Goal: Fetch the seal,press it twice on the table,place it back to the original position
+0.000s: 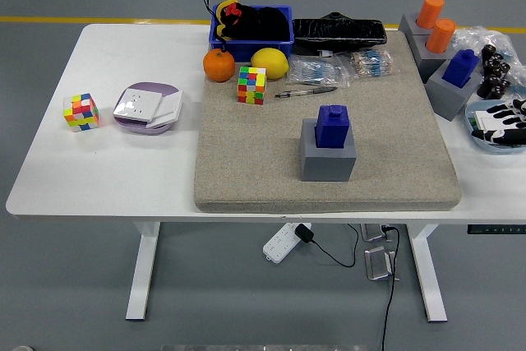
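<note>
Grey floor with a yellow line runs behind a white counter point(123, 174), and a tan felt mat point(246, 162) covers its middle. Front and centre on that mat sits the seal point(333, 125), a blue block with a small knob on top, standing upright in its grey holder point(328, 160). Nothing touches it. Behind it lie a pen point(306, 92), a colour cube point(251, 85), an orange point(219, 65) and a lemon point(269, 63), the two fruits side by side at the mat's far edge. Further back sits a blue bin point(251, 37) with black stuff inside, and beside it a black tray point(339, 32). Two clear packets point(316, 71) lie just in front of the tray.

Over on the bare left side, a second colour cube point(80, 112) sits near a white and purple box point(147, 108).

Far right now: two orange stamps point(435, 22) and another blue stamp point(460, 66) stand in grey holders of their own. At the very edge, the right hand point(503, 119) shows only a few black and white fingers point(497, 109) above a round blue dish point(485, 139); whether they are apart or curled, I cannot tell. No left hand in the picture.
</note>
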`<state>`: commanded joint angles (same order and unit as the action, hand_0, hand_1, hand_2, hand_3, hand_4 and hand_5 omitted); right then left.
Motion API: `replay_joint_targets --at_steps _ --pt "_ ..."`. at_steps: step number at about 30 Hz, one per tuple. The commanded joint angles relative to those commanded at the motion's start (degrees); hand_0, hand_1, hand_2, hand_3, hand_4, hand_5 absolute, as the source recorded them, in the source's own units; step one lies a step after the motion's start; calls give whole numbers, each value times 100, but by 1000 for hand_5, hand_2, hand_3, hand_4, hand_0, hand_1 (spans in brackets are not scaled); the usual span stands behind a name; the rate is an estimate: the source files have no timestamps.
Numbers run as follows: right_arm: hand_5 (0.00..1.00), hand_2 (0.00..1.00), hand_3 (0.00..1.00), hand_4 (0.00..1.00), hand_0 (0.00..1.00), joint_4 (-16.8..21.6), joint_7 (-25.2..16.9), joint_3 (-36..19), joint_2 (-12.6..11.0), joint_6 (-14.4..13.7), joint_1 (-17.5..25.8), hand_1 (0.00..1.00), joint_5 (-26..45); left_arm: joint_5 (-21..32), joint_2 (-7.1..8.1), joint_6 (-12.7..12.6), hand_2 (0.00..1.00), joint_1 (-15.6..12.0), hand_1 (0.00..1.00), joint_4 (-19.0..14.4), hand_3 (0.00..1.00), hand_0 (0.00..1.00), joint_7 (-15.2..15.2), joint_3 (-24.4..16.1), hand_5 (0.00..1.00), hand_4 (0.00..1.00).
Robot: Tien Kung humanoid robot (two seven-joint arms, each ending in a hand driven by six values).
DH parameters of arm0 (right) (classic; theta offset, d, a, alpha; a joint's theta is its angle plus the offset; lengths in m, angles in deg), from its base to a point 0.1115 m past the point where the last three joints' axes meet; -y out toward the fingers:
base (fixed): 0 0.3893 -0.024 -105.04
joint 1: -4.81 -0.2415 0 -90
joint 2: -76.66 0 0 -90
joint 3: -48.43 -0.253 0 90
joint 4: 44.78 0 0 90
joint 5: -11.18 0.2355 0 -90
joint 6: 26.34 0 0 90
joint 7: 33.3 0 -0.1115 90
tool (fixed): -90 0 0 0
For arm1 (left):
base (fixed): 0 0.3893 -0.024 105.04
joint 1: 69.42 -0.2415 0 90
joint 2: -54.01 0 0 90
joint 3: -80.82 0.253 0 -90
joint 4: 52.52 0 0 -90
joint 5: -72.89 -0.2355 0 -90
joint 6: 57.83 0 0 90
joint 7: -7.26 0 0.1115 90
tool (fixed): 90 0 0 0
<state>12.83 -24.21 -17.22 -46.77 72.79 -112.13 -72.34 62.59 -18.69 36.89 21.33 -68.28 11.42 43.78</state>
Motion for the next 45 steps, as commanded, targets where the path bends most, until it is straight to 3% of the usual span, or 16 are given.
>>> replay_joint_targets --at_steps 21,29,45 --pt "394 799 759 907 863 1 -147 4 14 52 -40 803 66 -27 1 -60 821 39 832 -6 839 863 12 -61 503 834" --pt "392 796 758 906 860 -2 -291 -1 13 -106 -48 802 47 -25 -9 -57 820 34 831 -5 838 862 25 -75 502 832" --pt "387 776 740 899 850 1 -263 -18 2 -89 -76 780 36 -30 -9 -64 811 51 831 -5 837 862 31 -87 501 830"
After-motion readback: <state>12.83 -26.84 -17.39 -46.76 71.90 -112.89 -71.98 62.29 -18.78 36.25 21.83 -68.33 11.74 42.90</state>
